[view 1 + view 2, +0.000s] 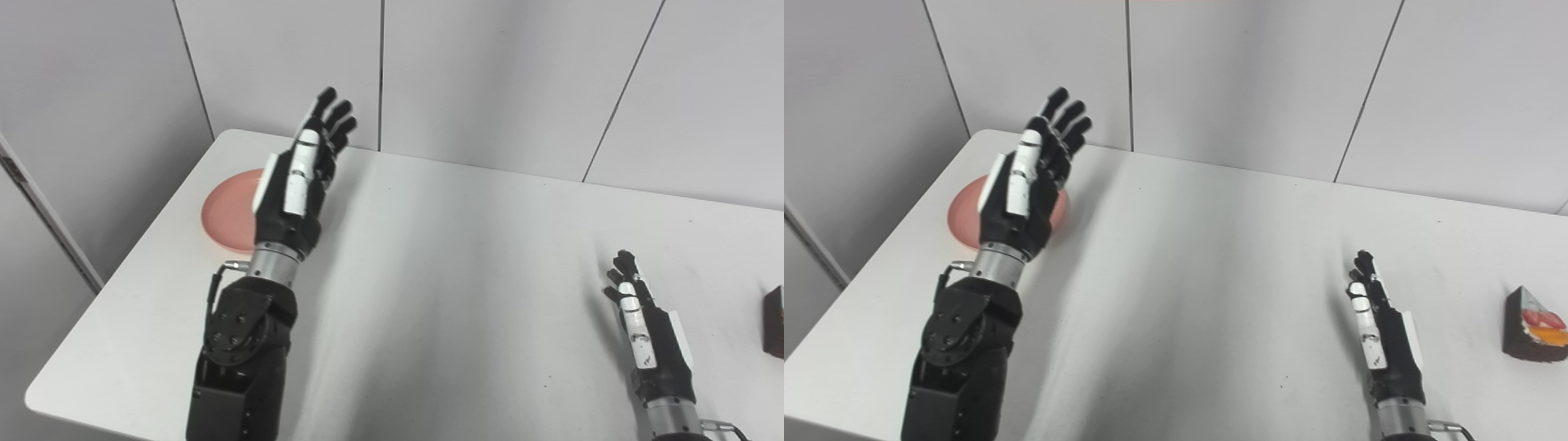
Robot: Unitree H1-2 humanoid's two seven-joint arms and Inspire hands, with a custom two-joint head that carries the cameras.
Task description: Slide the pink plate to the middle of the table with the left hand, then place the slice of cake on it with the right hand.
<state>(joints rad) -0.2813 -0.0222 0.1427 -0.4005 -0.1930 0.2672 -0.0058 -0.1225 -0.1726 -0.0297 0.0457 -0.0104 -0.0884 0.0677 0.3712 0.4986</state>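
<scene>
Cake slice, dark chocolate with fruit on top [1534, 334], sits near me at the table's right edge, beside my right hand [1381, 343], whose fingers are extended and hold nothing. Farther away, my left hand [297, 184] hovers over the round pink plate [226, 211], fingers [334, 116] spread, grasping nothing. I fear pressing the rim could tip the plate or push it off the left edge of the white table [459, 275].

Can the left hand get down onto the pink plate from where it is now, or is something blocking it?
Probably yes. The left hand is open and raised right by the pink plate, overlapping it in both views. Nothing else lies near the plate on the table.
</scene>
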